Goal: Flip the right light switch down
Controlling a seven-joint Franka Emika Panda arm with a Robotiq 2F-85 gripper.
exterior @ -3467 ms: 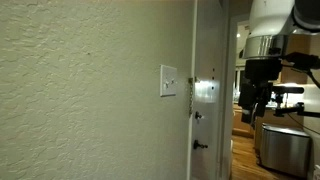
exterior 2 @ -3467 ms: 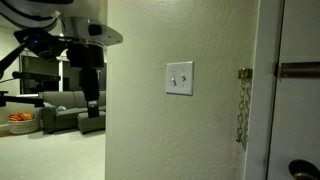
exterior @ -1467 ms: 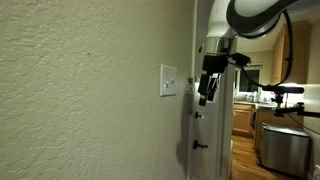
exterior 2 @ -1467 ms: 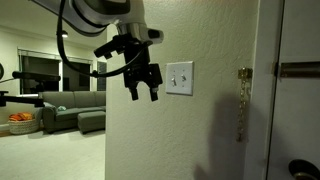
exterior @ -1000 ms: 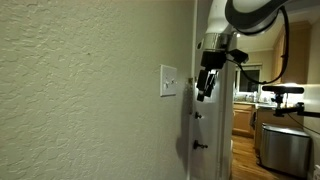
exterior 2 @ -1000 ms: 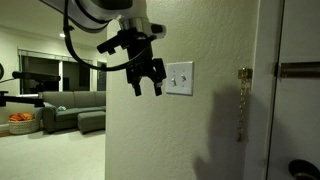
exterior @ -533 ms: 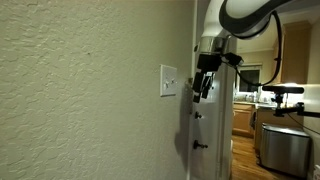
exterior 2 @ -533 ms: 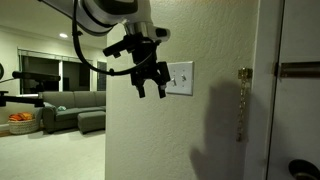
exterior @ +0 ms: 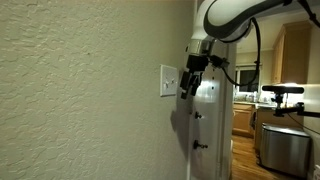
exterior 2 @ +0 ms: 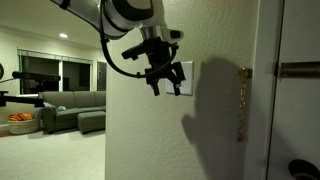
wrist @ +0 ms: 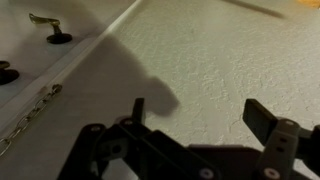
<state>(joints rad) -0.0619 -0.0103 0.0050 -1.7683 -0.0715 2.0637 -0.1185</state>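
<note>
A small white wall plate (exterior: 168,81) sits on the textured wall; it also shows in an exterior view (exterior 2: 185,74), mostly covered by my gripper. The right light switch itself is small but can be made out in the other exterior view. My gripper (exterior: 186,87) is right in front of the plate, fingers spread and empty, and shows in front of it in an exterior view (exterior 2: 166,85). In the wrist view the gripper (wrist: 195,112) is open over bare textured wall; the plate is out of that view.
A white door (exterior: 210,110) with a chain latch (exterior 2: 241,105) and dark handle (wrist: 47,30) stands beside the plate. A sofa (exterior 2: 70,108) sits in the room behind, and a metal bin (exterior: 283,148) stands on the floor past the door.
The arm has swung in toward the wall, and the gripper has moved from beside the plate to directly in front of it. Its shadow on the wall has grown.
</note>
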